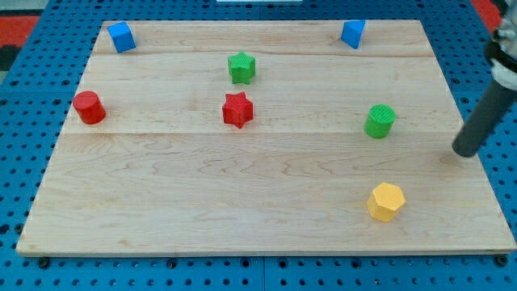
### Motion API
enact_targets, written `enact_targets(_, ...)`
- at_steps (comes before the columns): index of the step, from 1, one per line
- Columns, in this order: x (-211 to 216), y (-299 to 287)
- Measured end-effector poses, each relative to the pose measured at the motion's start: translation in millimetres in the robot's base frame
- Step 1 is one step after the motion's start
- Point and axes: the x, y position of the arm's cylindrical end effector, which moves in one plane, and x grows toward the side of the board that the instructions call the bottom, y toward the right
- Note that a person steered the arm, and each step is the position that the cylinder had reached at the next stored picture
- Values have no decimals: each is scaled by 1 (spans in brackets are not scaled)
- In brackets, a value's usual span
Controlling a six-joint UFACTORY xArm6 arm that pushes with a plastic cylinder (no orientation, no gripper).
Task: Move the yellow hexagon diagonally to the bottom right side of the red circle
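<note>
The yellow hexagon (386,201) lies near the view's bottom right of the wooden board (202,210). The red circle, a short cylinder (89,107), stands at the view's left edge of the board, far from the hexagon. My tip (464,151) is at the view's right edge of the board, up and to the right of the yellow hexagon, well apart from it. It touches no block.
A red star (237,110) sits mid-board, with a green star (241,67) above it. A green cylinder (379,121) stands left of my tip. Blue blocks sit at the top left (121,37) and top right (352,34).
</note>
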Motion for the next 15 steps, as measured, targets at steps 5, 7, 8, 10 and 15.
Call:
enact_targets(5,58,-145)
enact_targets(7,48,-266)
enact_targets(8,28,-252)
enact_targets(10,50,-334)
enact_targets(15,-44,-389)
